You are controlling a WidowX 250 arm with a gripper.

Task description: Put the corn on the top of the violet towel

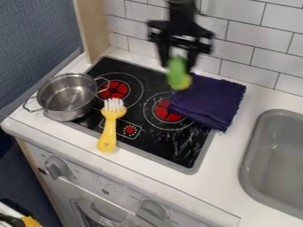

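One step seems left — placing: the gripper (177,64) is clamped on the corn (177,75), held up near the violet towel's (208,101) far-left edge; next, likely ease right, lower — then release.

White tiled wall (253,35), blue-gray partition (35,31).

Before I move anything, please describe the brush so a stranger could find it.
On the black stovetop, beside the metal pot, lies the brush. Its yellow handle crosses the front rim; unlike the pot and the purple towel, it has white bristles.
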